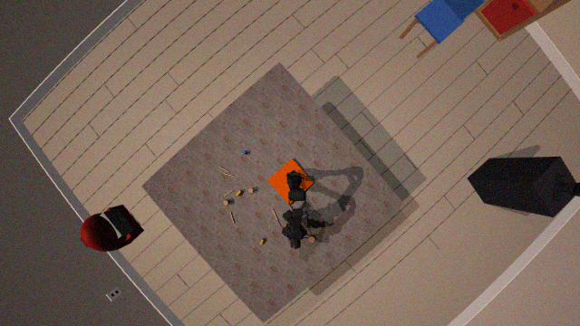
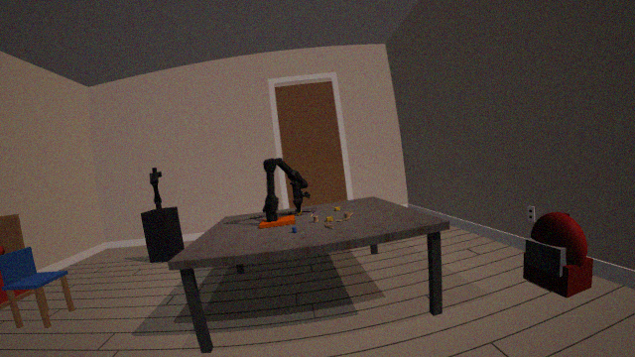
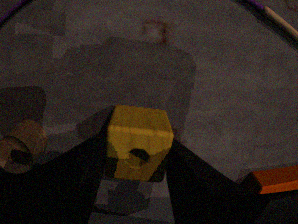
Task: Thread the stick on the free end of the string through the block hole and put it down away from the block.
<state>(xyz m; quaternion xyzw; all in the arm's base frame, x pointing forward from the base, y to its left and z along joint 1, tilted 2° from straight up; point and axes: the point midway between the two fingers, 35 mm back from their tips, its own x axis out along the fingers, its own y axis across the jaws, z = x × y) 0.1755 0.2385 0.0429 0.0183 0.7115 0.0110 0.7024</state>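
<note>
The yellow block (image 3: 140, 120) is in the wrist view, with its round hole facing the camera. My gripper (image 3: 137, 143) (image 2: 299, 213) is shut on this block, one finger on each side. Whether the block touches the table cannot be told. The stick (image 3: 282, 22) (image 1: 275, 215) lies on the table beyond the block, at the upper right of the wrist view. The purple string (image 3: 253, 4) (image 1: 281, 224) runs from its end and curves out of the wrist view. The round wooden button (image 3: 31, 140) (image 1: 312, 239) is left of the gripper. The arm hides the block in the top view.
The orange base plate (image 1: 281, 181) (image 3: 277, 180) is at the wrist view's lower right. Elsewhere on the table lie loose sticks (image 1: 232, 217), yellow pieces (image 1: 262, 241), round wooden pieces (image 1: 226, 202) and a blue piece (image 1: 245, 152) (image 2: 294, 229).
</note>
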